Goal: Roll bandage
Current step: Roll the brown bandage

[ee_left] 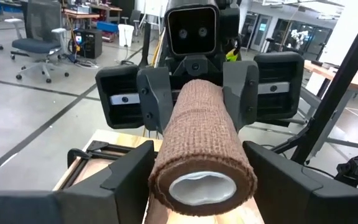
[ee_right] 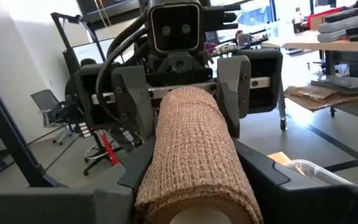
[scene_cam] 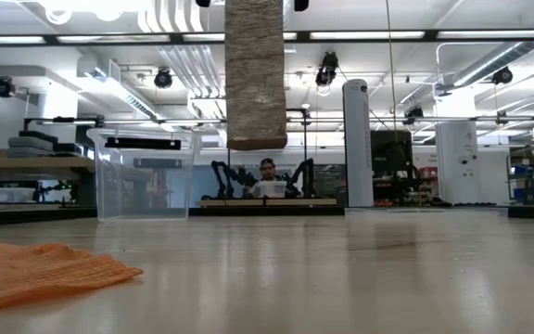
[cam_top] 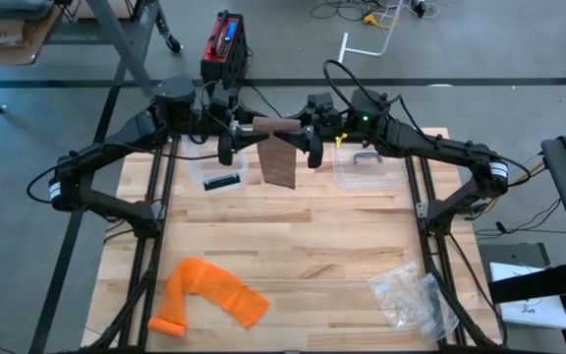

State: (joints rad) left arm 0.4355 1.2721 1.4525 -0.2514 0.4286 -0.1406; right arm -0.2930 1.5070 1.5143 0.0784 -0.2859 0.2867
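Note:
A brown bandage roll [cam_top: 276, 124] is held level, high above the table's far edge, between my two grippers. Its loose tail [cam_top: 279, 165] hangs straight down, and its lower end [scene_cam: 256, 141] hangs clear of the tabletop. My left gripper [cam_top: 239, 128] is shut on the roll's left end, which also shows in the left wrist view [ee_left: 201, 152]. My right gripper [cam_top: 312, 130] is shut on the roll's right end, seen in the right wrist view [ee_right: 194, 162]. My left gripper pinches the roll's left end [ee_left: 166, 168] between its two fingers, one on each side. The fingers come level from the table's left and lie along the roll. The roll is lifted clear, its white core [ee_left: 202, 188] facing the wrist. My right gripper pinches the roll's right end [ee_right: 160, 180] between its two fingers, one on each side. The fingers come level from the table's right and lie along the roll. The roll is lifted clear and level, its tail hanging slack below.
An orange bandage [cam_top: 209, 295] lies at the near left, also in the low view [scene_cam: 35, 269]. A clear plastic bag [cam_top: 411, 295] lies at the near right. A clear bin stands and a clear lid lies at the far edge under the arms.

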